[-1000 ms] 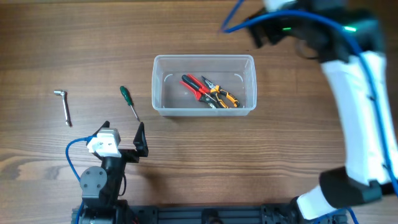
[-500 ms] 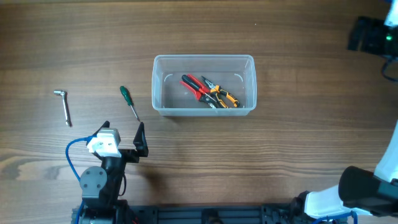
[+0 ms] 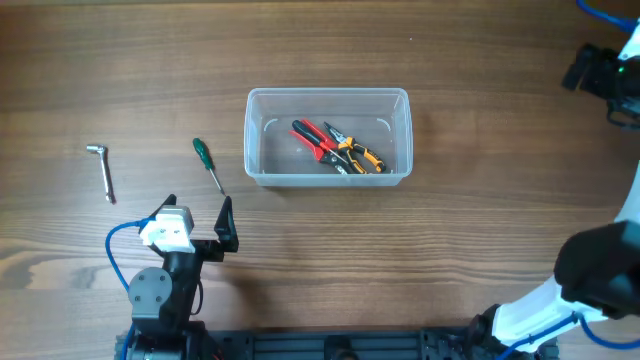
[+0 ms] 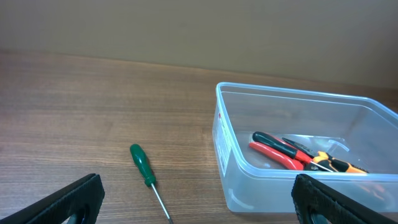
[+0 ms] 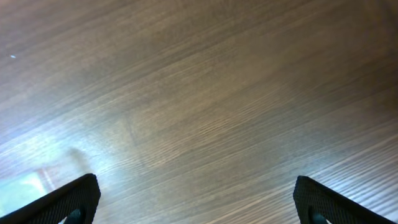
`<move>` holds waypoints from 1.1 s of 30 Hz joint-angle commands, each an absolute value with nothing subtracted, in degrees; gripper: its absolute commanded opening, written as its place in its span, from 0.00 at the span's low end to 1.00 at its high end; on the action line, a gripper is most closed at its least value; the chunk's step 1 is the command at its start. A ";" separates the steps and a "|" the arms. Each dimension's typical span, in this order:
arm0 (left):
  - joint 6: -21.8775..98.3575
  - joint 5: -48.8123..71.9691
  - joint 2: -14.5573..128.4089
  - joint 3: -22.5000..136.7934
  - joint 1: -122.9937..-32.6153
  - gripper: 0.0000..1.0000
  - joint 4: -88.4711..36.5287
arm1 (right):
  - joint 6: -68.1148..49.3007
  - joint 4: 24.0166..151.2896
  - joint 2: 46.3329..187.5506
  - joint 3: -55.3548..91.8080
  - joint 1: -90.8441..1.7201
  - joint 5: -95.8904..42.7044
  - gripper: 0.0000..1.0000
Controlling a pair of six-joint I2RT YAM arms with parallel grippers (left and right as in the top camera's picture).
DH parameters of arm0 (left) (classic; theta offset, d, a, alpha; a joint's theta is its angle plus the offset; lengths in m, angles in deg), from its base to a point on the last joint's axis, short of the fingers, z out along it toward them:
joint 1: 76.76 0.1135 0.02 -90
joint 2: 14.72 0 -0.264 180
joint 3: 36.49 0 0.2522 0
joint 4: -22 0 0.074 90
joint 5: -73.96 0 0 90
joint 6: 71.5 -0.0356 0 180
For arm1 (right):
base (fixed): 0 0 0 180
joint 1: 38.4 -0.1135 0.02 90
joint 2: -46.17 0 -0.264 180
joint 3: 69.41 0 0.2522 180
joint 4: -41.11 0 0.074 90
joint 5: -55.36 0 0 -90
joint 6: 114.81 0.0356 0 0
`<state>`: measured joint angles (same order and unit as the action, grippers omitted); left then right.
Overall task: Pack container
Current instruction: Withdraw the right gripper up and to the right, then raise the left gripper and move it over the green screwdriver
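Left claw (image 3: 199, 213) spread, empty; right claw (image 5: 199, 202) spread too. Risk: screwdriver (image 3: 204, 158) may roll from pinch, clip container (image 3: 328, 93) rim.

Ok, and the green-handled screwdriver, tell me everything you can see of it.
The screwdriver has a glossy green handle, plastic by the look, and a thin bare metal shaft. It lies flat on the wooden table, handle away from the robot, tip angled back towards it. It sits left of the container, apart from it, just ahead of the open left gripper, which does not touch it. Only the table touches it.
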<state>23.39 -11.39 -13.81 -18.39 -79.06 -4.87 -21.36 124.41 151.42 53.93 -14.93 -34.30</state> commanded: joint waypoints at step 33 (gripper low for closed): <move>12.61 -10.48 17.51 26.72 -71.21 1.00 -30.62 | -20.27 119.33 153.10 53.51 -14.76 -35.30 1.00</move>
<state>20.35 -12.73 7.47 15.27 -72.72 -23.05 -21.34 119.44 152.21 53.54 -14.93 -34.52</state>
